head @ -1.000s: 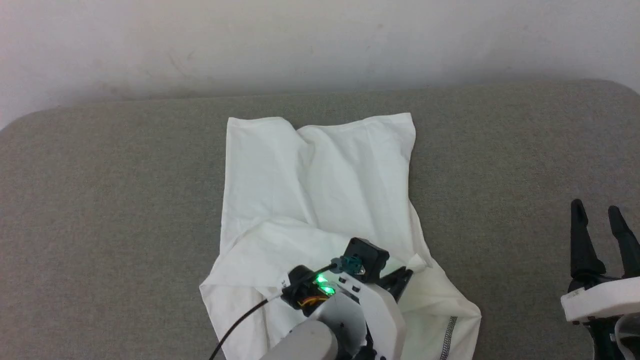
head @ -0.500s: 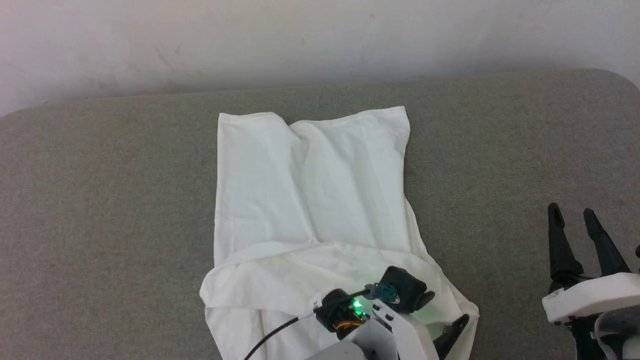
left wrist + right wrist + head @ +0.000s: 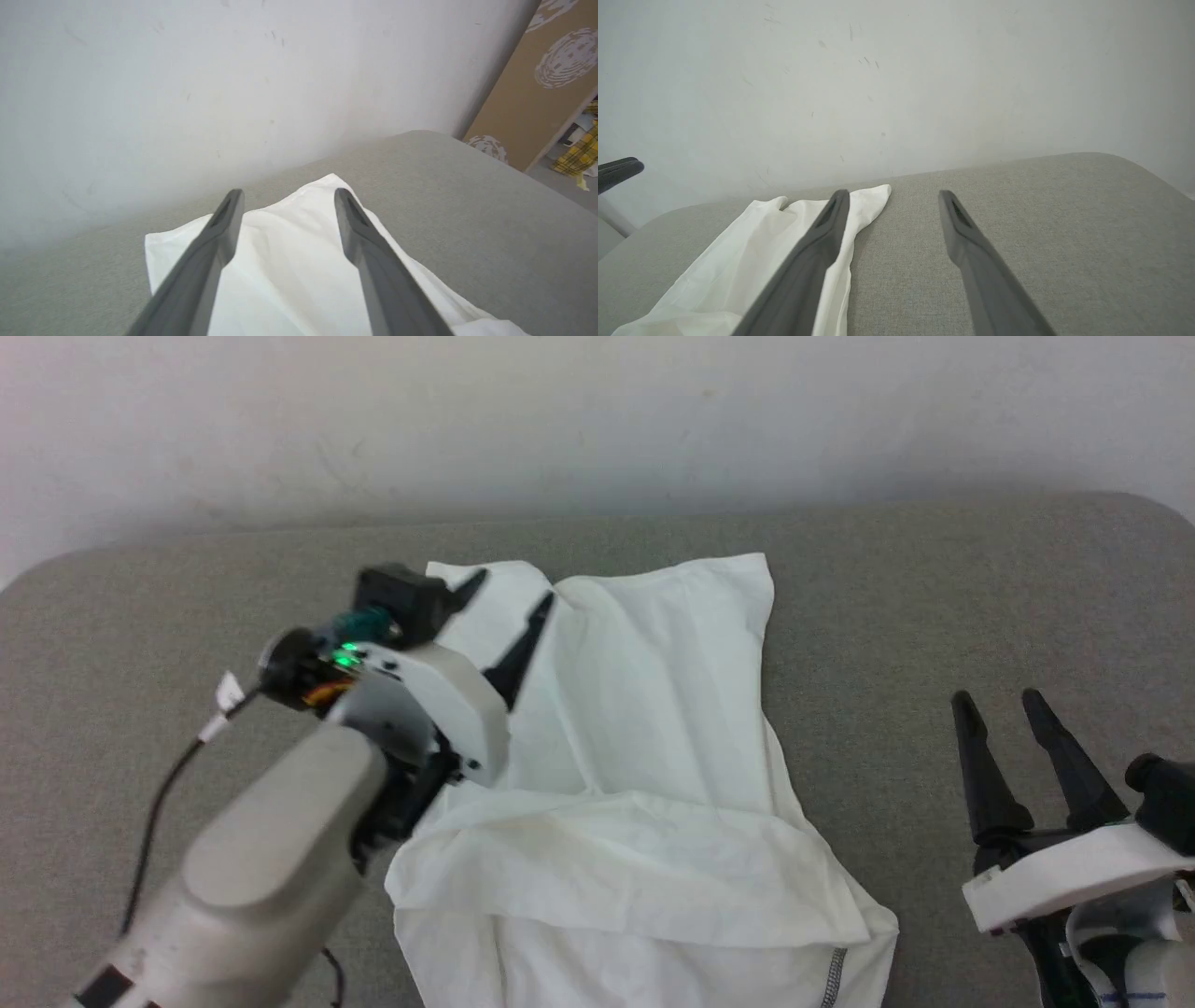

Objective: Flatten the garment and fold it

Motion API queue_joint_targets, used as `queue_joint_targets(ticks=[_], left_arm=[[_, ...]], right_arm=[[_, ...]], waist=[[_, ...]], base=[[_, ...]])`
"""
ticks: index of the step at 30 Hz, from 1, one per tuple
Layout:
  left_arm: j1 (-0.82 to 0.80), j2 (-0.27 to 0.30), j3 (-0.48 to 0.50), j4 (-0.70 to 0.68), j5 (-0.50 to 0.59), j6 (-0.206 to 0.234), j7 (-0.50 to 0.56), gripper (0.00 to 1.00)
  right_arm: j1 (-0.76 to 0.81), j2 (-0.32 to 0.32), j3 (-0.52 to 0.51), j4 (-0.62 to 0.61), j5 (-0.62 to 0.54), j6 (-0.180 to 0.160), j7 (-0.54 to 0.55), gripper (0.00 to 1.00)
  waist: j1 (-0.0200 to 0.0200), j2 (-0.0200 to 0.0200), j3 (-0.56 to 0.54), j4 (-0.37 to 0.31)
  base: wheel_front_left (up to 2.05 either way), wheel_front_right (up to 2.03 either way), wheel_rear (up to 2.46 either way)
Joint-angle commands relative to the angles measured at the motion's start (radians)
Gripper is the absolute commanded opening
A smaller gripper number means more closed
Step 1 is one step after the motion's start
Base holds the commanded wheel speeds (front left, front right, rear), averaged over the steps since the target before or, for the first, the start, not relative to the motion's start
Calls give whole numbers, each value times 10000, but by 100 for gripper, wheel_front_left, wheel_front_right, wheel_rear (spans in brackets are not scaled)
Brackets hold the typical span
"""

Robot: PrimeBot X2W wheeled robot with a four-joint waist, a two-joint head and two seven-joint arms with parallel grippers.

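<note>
Behind the grey cloth-covered desk (image 3: pixel 934 597) a pale scuffed wall (image 3: pixel 597 420) runs along its far edge, and in the left wrist view a brown panel with whitish round prints (image 3: pixel 528 93) stands past the desk's far right corner. A thin black cable (image 3: pixel 159 803) trails from our left forearm, which crosses the garment's left side and hides part of it. Our left gripper (image 3: pixel 513 588) hangs over the garment's far left corner, its fingers apart with nothing between them. Our right gripper (image 3: pixel 995 698) sits near the desk's right edge, well clear of the cloth, fingers likewise spread and empty. The garment (image 3: pixel 644 709) lies in the middle of the desk, reaching from near the far edge to the near edge. It is white, thin and creased, its far hem dipping between two corners, with one layer folded across its near half. Dark zigzag stitching (image 3: pixel 836 975) shows at the near right.
</note>
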Motion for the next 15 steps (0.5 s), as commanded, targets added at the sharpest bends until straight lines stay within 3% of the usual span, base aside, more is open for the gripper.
queue_joint_targets(ticks=[1, 6, 10, 15], left_arm=[[-405, 449, 237, 288, -99, -196, 272, 100], [-1700, 1347, 463, 1392, -468, -931, 1780, 100], [-2824, 1651, 345, 2504, -662, -1437, 3291, 100], [-3869, 1876, 397, 3390, -853, -1665, 4468, 100]], right_arm=[[-206, -67, 237, -208, -52, -9, 21, 100], [-460, -154, 750, -642, 163, -9, -27, 100], [-673, -208, 1150, -645, 204, -9, -150, 100], [-795, -269, 1535, -589, 517, -9, -428, 100]], waist=[[0, -1, 612, -423], [0, -1, 1706, -907], [0, -1, 2450, -1328], [0, -1, 3219, -1707]], base=[[0, 0, 0], [0, 0, 0], [0, 0, 0], [0, 0, 0]])
